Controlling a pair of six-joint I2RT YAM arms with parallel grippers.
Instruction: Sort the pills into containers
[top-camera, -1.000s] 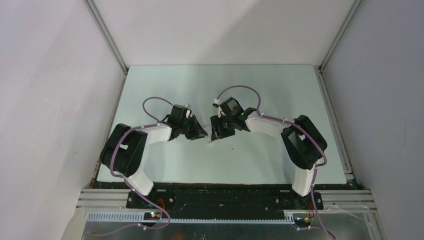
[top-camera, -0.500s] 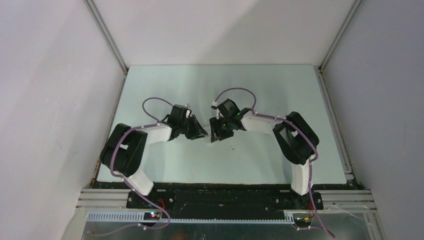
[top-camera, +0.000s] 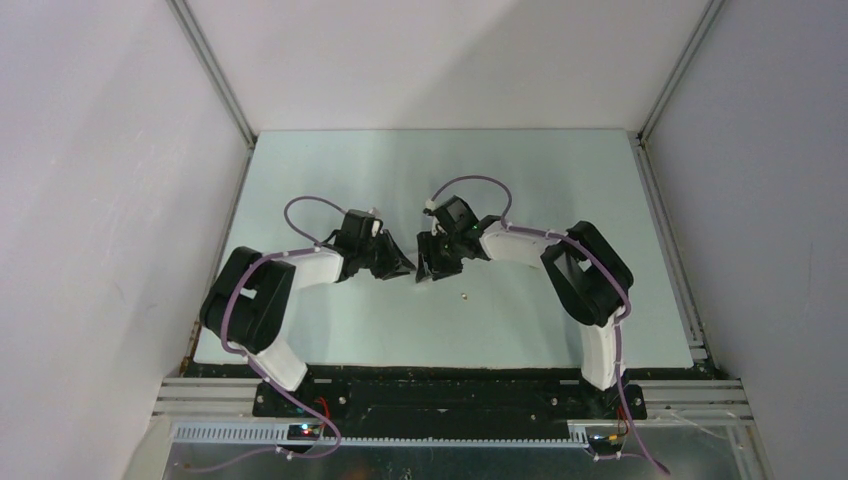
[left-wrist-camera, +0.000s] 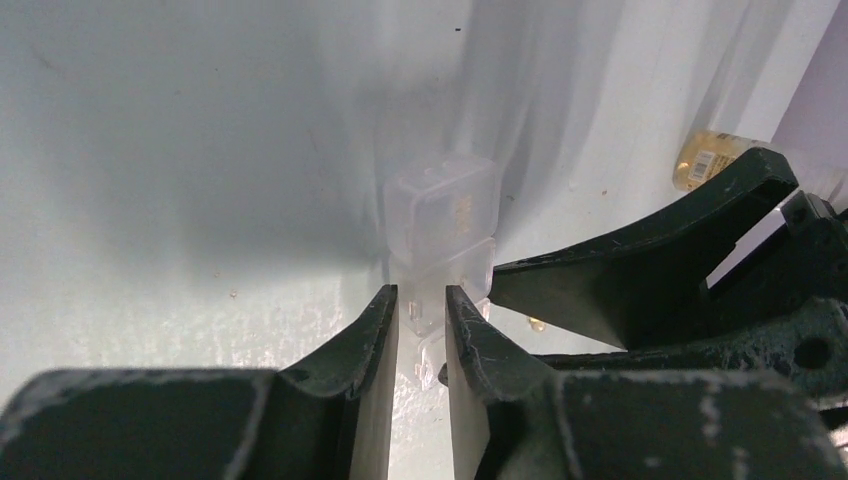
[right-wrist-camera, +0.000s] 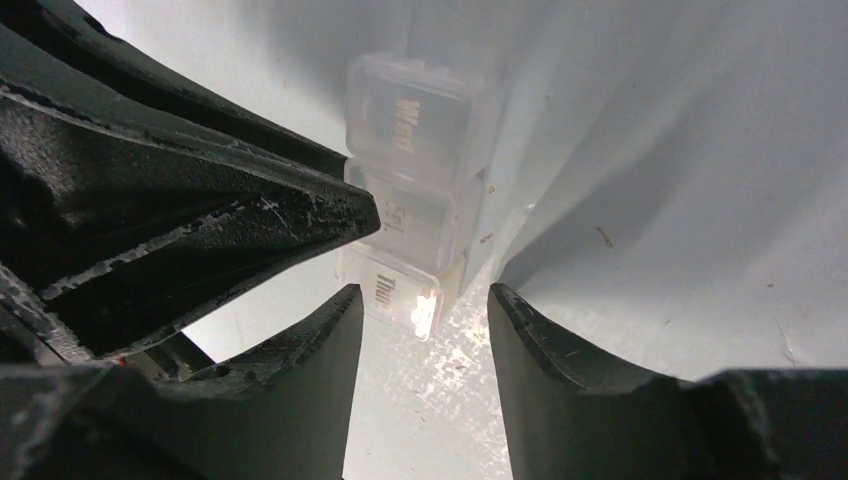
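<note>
Pale table (top-camera: 330, 160): parted fingers of right gripper (right-wrist-camera: 420, 300) flank the pill box (right-wrist-camera: 415, 215); left gripper (left-wrist-camera: 420, 300) seemingly pinches its near end.

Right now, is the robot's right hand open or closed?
Open. In its wrist view the right hand has its two fingers well apart, with the near end of the pill box in the gap between their tips.
</note>
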